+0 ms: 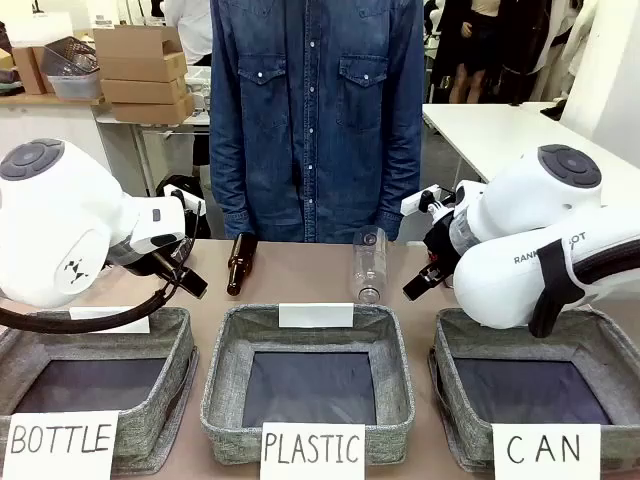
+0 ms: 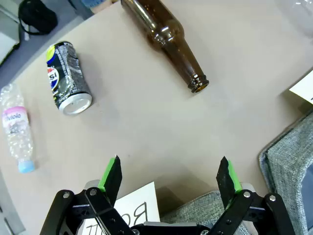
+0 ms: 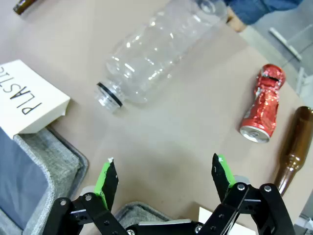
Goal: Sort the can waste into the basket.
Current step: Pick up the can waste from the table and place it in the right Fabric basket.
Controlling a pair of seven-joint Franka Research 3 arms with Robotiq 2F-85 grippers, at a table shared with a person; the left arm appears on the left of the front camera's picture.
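A tan table (image 1: 310,262) stands in a room with stacked cardboard boxes (image 1: 140,68). The dented red can (image 3: 261,110) lies on it beside a brown bottle (image 3: 293,147). The dark blue can (image 2: 68,78) lies on its side, outside the CAN basket (image 1: 465,430). The left gripper (image 2: 171,178) and right gripper (image 3: 164,181) gape wide, empty.

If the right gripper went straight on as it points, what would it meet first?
Probably bare brown tabletop, just short of the clear plastic bottle; the crushed red can lies aside. Depth unclear.
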